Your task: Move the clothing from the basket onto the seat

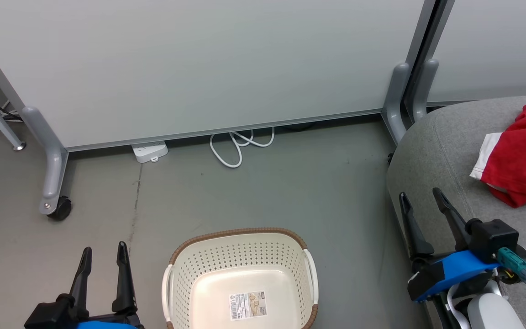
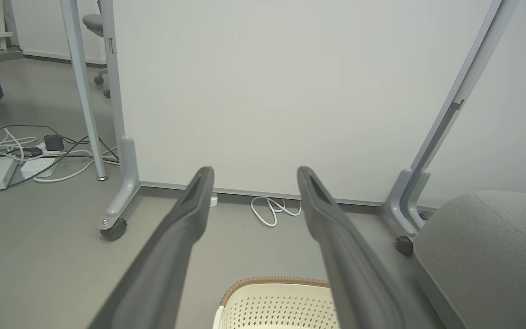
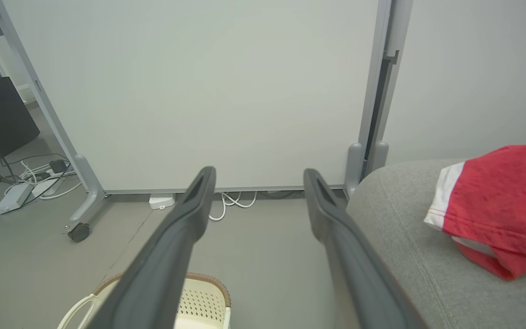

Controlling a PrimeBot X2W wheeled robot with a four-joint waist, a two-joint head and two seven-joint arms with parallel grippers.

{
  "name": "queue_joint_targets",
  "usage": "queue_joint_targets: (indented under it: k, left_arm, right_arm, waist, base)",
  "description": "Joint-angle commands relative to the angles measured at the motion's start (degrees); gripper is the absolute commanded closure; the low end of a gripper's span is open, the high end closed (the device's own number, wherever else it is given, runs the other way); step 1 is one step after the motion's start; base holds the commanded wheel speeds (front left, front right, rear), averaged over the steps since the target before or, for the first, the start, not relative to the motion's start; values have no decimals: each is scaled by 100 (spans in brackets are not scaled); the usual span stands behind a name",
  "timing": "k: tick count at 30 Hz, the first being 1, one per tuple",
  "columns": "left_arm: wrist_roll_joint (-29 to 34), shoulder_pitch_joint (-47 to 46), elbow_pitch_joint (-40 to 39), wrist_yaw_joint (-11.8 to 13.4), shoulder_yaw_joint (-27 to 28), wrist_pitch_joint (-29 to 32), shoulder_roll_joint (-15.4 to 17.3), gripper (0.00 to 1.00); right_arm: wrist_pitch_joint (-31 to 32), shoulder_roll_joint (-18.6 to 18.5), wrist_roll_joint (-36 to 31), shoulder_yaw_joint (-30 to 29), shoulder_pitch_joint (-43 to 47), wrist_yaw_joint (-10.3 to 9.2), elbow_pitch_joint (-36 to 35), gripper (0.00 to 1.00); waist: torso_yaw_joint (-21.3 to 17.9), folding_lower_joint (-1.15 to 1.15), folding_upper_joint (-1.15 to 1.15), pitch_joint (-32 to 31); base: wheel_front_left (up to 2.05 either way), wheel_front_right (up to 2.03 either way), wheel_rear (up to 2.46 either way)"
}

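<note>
The cream basket [image 1: 244, 256] with a brown rim sits on the floor at the bottom centre, holding no fabric, a label on its bottom; its rim also shows as basket [image 2: 274, 283] and basket [image 3: 199, 285]. Red clothing [image 1: 523, 157] with a white band lies on the grey seat [image 1: 436, 151] at the right, also seen as clothing [image 3: 500, 205] on the seat [image 3: 395, 219]. My left gripper [image 1: 104, 251] stands open left of the basket. My right gripper [image 1: 422, 196] is open over the seat's front edge, left of the clothing.
A pale partition panel [image 1: 199, 68] on wheeled grey legs [image 1: 55, 183] stands behind the basket. A white power strip [image 1: 149, 151] and coiled white cable [image 1: 235, 144] lie at its foot. More cables and adapters [image 2: 12, 160] lie on the floor at far left.
</note>
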Motion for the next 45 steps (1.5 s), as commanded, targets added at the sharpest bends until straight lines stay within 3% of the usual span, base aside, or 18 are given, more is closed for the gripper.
queue_joint_targets:
  k: [1,7,8,16,45]
  left_arm:
    - [-18,-61,22,-1,-27,-15,-5,0]
    - [-116,-107,128,-1,-96,-15,-8,0]
    - [-114,-18,146,0,-99,1,-7,100]
    - [-172,148,554,0,-150,42,-72,100]
    - [-2964,-311,542,-2,-74,701,38,100]
  right_arm:
    - [20,23,-10,7,62,1,-46,0]
    - [62,40,7,28,128,1,-81,0]
    - [53,21,1,25,29,0,-33,100]
    - [68,38,24,30,231,0,407,100]
    - [533,38,3037,-221,249,0,263,100]
  waist:
    - [-4,0,0,-5]
    - [-12,0,0,-29]
    - [-12,0,0,-28]
    - [-13,0,0,-30]
    - [-28,0,0,-94]
  base:
    - [0,0,0]
    - [0,0,0]
    - [0,0,0]
    - [0,0,0]
    - [0,0,0]
